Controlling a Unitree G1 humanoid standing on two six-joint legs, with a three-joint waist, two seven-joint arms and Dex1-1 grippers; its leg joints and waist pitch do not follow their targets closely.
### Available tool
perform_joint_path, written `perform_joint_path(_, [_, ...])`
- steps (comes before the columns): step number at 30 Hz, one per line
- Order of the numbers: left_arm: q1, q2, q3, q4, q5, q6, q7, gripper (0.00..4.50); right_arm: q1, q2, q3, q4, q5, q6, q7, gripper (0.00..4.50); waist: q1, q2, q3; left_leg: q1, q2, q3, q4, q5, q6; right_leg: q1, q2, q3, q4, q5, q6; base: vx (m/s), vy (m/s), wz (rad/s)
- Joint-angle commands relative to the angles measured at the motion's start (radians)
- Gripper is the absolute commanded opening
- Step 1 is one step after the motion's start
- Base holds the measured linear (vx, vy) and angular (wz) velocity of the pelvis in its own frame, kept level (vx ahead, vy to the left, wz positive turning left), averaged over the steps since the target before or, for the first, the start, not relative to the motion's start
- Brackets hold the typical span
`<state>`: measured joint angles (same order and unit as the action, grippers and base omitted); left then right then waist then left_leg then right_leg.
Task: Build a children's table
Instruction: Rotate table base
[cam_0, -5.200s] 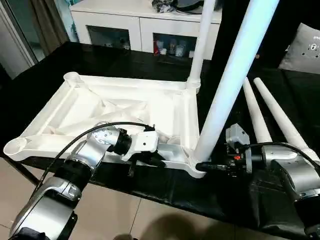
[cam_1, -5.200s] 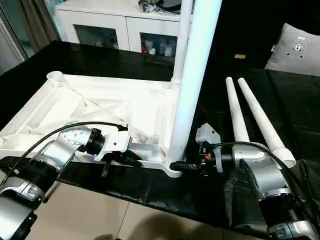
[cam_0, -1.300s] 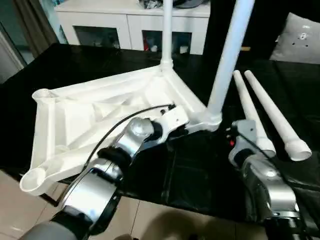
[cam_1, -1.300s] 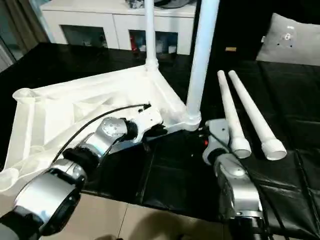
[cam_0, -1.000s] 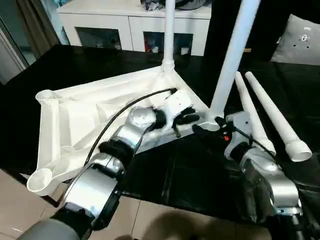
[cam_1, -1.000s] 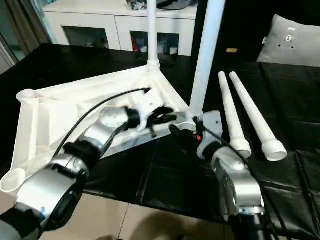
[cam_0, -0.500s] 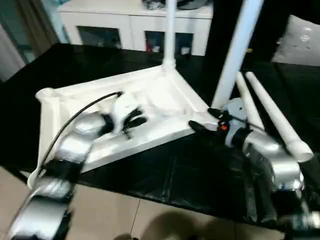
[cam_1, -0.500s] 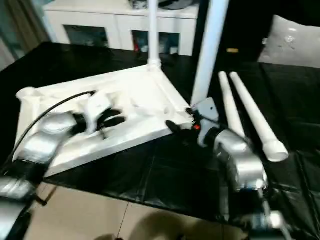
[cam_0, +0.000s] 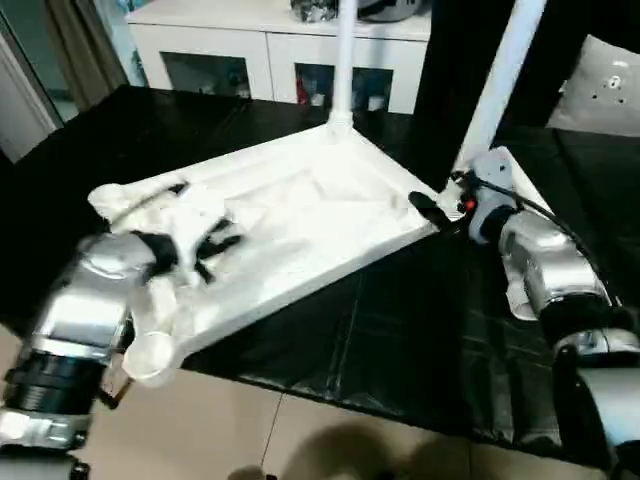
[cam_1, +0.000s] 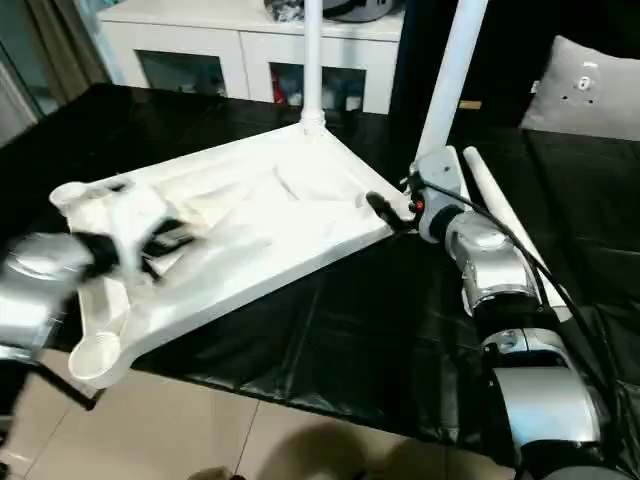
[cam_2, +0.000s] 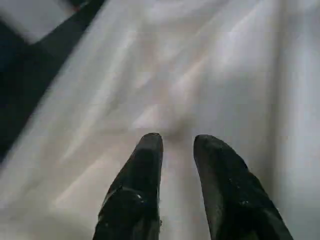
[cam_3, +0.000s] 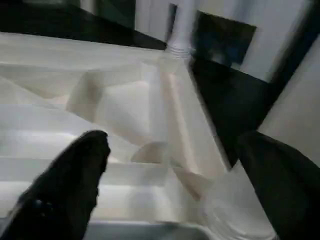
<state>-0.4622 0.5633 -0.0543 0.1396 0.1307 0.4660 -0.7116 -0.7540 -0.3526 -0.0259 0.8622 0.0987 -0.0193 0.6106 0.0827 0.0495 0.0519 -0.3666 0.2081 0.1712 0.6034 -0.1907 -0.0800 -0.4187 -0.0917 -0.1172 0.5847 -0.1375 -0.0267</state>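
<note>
Children's table (cam_0: 300, 215) lay upside down on the black desk (cam_0: 420, 340), two legs up. My left fingers (cam_2: 150, 150), narrowly parted and empty, hung over its ribs; my right fingers (cam_3: 95, 150) spread wide beside the near leg's corner. I judged gripping the rim best; one empty socket overhung the desk edge.

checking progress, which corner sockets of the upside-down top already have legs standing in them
The far corner socket and the right corner socket by the right gripper each hold an upright leg; the near-left socket is empty.

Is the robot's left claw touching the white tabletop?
Cannot tell. In the left wrist view, the left gripper hangs over the tabletop, slightly open, but contact isn't plain.
</note>
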Motion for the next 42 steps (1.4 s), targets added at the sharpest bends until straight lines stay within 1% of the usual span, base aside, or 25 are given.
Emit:
perform_joint_path(1, [-0.015, 0.031, 0.007, 0.044, 0.058, 0.007, 0.059, 1.27, 0.051, 0.029, 0.028, -0.072, 0.028, 0.037, 0.051, 4.50, -0.007, -0.013, -0.076, 0.004, 0.010, 0.001, -0.063, -0.166, 0.080, 0.064, -0.045, 0.044, -0.055, -0.294, -0.162, 0.000, 0.000, 0.00])
perform_joint_path(3, [-0.016, 0.034, 0.007, 0.049, 0.061, 0.007, 0.065, 1.27, 0.059, 0.033, 0.032, -0.082, 0.030, 0.042, 0.054, 4.50, -0.011, -0.011, -0.078, 0.003, 0.012, -0.001, -0.064, -0.152, 0.078, 0.064, -0.046, 0.044, -0.053, -0.278, -0.175, 0.000, 0.000, 0.00])
perform_joint_path(4, [-0.022, 0.047, -0.001, 0.082, 0.073, -0.004, 0.078, 1.11, 0.105, 0.045, 0.054, -0.145, 0.032, 0.089, 0.059, 4.50, -0.011, -0.012, -0.078, 0.003, 0.012, -0.001, -0.063, -0.143, 0.077, 0.063, -0.045, 0.045, -0.051, -0.264, -0.187, 0.000, 0.000, 0.00])
perform_joint_path(7, [-0.038, 0.057, -0.018, 0.141, 0.080, -0.031, 0.084, 1.11, 0.167, 0.063, 0.090, -0.217, 0.022, 0.158, 0.034, 4.50, -0.011, -0.010, -0.076, 0.005, 0.010, -0.001, -0.066, -0.155, 0.074, 0.061, -0.043, 0.045, -0.055, -0.282, -0.173, 0.000, 0.000, 0.00])
perform_joint_path(8, [-0.049, 0.063, -0.038, 0.184, 0.096, -0.062, 0.088, 1.11, 0.202, 0.070, 0.107, -0.267, 0.021, 0.217, 0.022, 4.50, -0.013, -0.008, -0.071, 0.007, 0.010, -0.001, -0.069, -0.181, 0.067, 0.058, -0.041, 0.045, -0.063, -0.312, -0.161, 0.000, 0.000, 0.00])
perform_joint_path(9, [-0.049, 0.063, -0.038, 0.184, 0.096, -0.062, 0.088, 1.11, 0.202, 0.070, 0.107, -0.267, 0.021, 0.217, 0.022, 4.50, -0.013, -0.010, -0.074, 0.009, 0.011, -0.002, -0.069, -0.189, 0.059, 0.059, -0.044, 0.046, -0.061, -0.317, -0.159, 0.000, 0.000, 0.00])
perform_joint_path(12, [-0.081, 0.068, -0.087, 0.293, 0.124, -0.145, 0.074, 1.11, 0.251, 0.087, 0.136, -0.334, -0.005, 0.300, -0.004, 4.50, -0.012, -0.005, -0.073, 0.010, 0.010, -0.004, -0.073, -0.220, 0.035, 0.058, -0.045, 0.047, -0.067, -0.335, -0.147, 0.000, 0.000, 0.00])
perform_joint_path(13, [-0.097, 0.064, -0.108, 0.343, 0.135, -0.174, 0.063, 1.11, 0.265, 0.098, 0.145, -0.355, -0.018, 0.338, -0.016, 4.50, -0.013, -0.007, -0.074, 0.009, 0.011, -0.006, -0.073, -0.222, 0.031, 0.060, -0.048, 0.048, -0.064, -0.331, -0.147, 0.000, 0.000, 0.00])
perform_joint_path(14, [-0.117, 0.059, -0.140, 0.405, 0.153, -0.204, 0.042, 1.01, 0.253, 0.119, 0.151, -0.329, -0.040, 0.362, -0.046, 4.50, -0.013, -0.005, -0.073, 0.009, 0.009, -0.006, -0.075, -0.228, 0.027, 0.060, -0.047, 0.047, -0.067, -0.341, -0.141, 0.000, 0.000, 0.00])
perform_joint_path(15, [-0.117, 0.059, -0.140, 0.405, 0.153, -0.204, 0.042, 0.89, 0.253, 0.119, 0.151, -0.329, -0.040, 0.362, -0.046, 4.50, -0.014, -0.003, -0.073, 0.011, 0.008, -0.007, -0.074, -0.229, 0.026, 0.057, -0.048, 0.047, -0.069, -0.345, -0.140, 0.000, 0.000, 0.00])
perform_joint_path(17, [-0.131, 0.056, -0.161, 0.445, 0.166, -0.221, 0.029, 0.72, 0.243, 0.134, 0.153, -0.308, -0.053, 0.376, -0.067, 4.50, -0.020, -0.005, -0.074, 0.009, 0.009, -0.008, -0.075, -0.229, 0.016, 0.060, -0.051, 0.049, -0.067, -0.332, -0.146, 0.000, 0.000, 0.00])
perform_joint_path(18, [-0.147, 0.049, -0.207, 0.493, 0.171, -0.250, -0.055, 0.67, 0.186, 0.170, 0.145, -0.210, -0.066, 0.362, -0.126, 4.50, -0.021, -0.005, -0.075, 0.007, 0.010, -0.009, -0.076, -0.226, 0.013, 0.061, -0.055, 0.049, -0.064, -0.325, -0.156, 0.000, 0.000, 0.00])
perform_joint_path(19, [-0.147, 0.049, -0.207, 0.493, 0.171, -0.250, -0.055, 0.67, 0.186, 0.170, 0.145, -0.210, -0.066, 0.362, -0.126, 4.50, -0.023, -0.005, -0.073, 0.006, 0.008, -0.009, -0.076, -0.229, 0.012, 0.059, -0.055, 0.049, -0.066, -0.336, -0.157, 0.000, 0.000, 0.00])
perform_joint_path(20, [-0.148, 0.049, -0.211, 0.496, 0.171, -0.253, -0.063, 0.45, 0.183, 0.173, 0.145, -0.206, -0.065, 0.362, -0.131, 4.50, -0.026, -0.004, -0.073, 0.005, 0.011, -0.011, -0.078, -0.239, 0.003, 0.064, -0.058, 0.049, -0.065, -0.352, -0.158, 0.000, 0.000, 0.00])
perform_joint_path(21, [-0.152, 0.049, -0.224, 0.507, 0.170, -0.263, -0.091, 0.35, 0.170, 0.180, 0.145, -0.188, -0.064, 0.363, -0.149, 4.50, -0.025, -0.002, -0.072, 0.010, 0.013, -0.010, -0.077, -0.243, 0.002, 0.059, -0.059, 0.050, -0.068, -0.355, -0.157, 0.000, 0.000, 0.00])
perform_joint_path(23, [-0.141, 0.062, -0.264, 0.493, 0.157, -0.279, -0.207, 0.29, 0.132, 0.197, 0.149, -0.123, -0.073, 0.360, -0.194, 4.50, -0.026, -0.004, -0.075, 0.009, 0.014, -0.011, -0.078, -0.227, -0.002, 0.062, -0.059, 0.053, -0.058, -0.302, -0.183, 0.000, 0.000, 0.00])
perform_joint_path(25, [-0.136, 0.067, -0.275, 0.483, 0.153, -0.283, -0.241, 0.14, 0.123, 0.201, 0.150, -0.105, -0.076, 0.356, -0.202, 4.50, -0.031, -0.003, -0.073, 0.009, 0.015, -0.009, -0.079, -0.230, -0.004, 0.062, -0.058, 0.054, -0.055, -0.282, -0.190, 0.000, 0.000, 0.00])
perform_joint_path(26, [-0.117, 0.072, -0.286, 0.438, 0.105, -0.298, -0.339, 0.05, 0.105, 0.216, 0.137, -0.068, -0.077, 0.347, -0.216, 4.50, -0.028, -0.005, -0.075, 0.011, 0.016, -0.008, -0.078, -0.225, -0.006, 0.063, -0.062, 0.057, -0.052, -0.273, -0.198, 0.000, 0.000, 0.00])
perform_joint_path(27, [-0.095, 0.068, -0.284, 0.376, 0.044, -0.303, -0.411, 0.05, 0.097, 0.221, 0.133, -0.054, -0.079, 0.340, -0.221, 4.50, -0.031, -0.006, -0.072, 0.007, 0.018, -0.009, -0.081, -0.232, -0.007, 0.064, -0.065, 0.057, -0.053, -0.291, -0.202, 0.000, 0.000, 0.00])
perform_joint_path(28, [-0.095, 0.068, -0.284, 0.376, 0.044, -0.303, -0.411, 0.05, 0.097, 0.221, 0.133, -0.054, -0.079, 0.340, -0.221, 4.50, -0.034, -0.006, -0.070, 0.008, 0.017, -0.007, -0.080, -0.241, -0.008, 0.062, -0.063, 0.057, -0.054, -0.304, -0.200, 0.000, 0.000, 0.00])
perform_joint_path(31, [-0.061, 0.040, -0.288, 0.251, -0.077, -0.273, -0.530, 0.05, 0.079, 0.228, 0.129, -0.025, -0.084, 0.321, -0.226, 4.50, -0.033, -0.006, -0.070, 0.014, 0.021, -0.005, -0.081, -0.243, -0.012, 0.061, -0.062, 0.061, -0.052, -0.295, -0.211, 0.000, 0.000, 0.00])
perform_joint_path(33, [-0.057, 0.027, -0.293, 0.230, -0.095, -0.263, -0.545, 0.05, 0.073, 0.231, 0.127, -0.017, -0.084, 0.318, -0.226, 4.50, -0.032, -0.008, -0.066, 0.020, 0.018, 0.000, -0.081, -0.280, -0.014, 0.056, -0.058, 0.062, -0.057, -0.334, -0.205, 0.000, 0.000, 0.00])
perform_joint_path(36, [-0.071, -0.053, -0.297, 0.254, -0.105, -0.299, -0.535, 0.05, 0.055, 0.234, 0.130, 0.006, -0.085, 0.304, -0.233, 4.50, -0.033, -0.016, -0.064, 0.019, 0.015, 0.001, -0.081, -0.293, -0.012, 0.058, -0.057, 0.063, -0.065, -0.395, -0.180, 0.000, 0.000, 0.00])
perform_joint_path(38, [-0.091, -0.091, -0.297, 0.303, -0.074, -0.344, -0.492, 0.05, 0.050, 0.232, 0.133, 0.015, -0.091, 0.293, -0.239, 4.50, -0.032, -0.018, -0.063, 0.021, 0.010, 0.000, -0.078, -0.294, -0.010, 0.056, -0.057, 0.062, -0.074, -0.452, -0.152, 0.000, 0.000, 0.00])
perform_joint_path(42, [-0.158, -0.158, -0.281, 0.422, -0.017, -0.424, -0.340, 0.05, 0.050, 0.219, 0.120, 0.014, -0.098, 0.277, -0.260, 4.50, -0.034, -0.024, -0.065, 0.017, 0.005, 0.000, -0.076, -0.278, 0.000, 0.058, -0.052, 0.058, -0.079, -0.484, -0.114, 0.000, 0.000, 0.00])
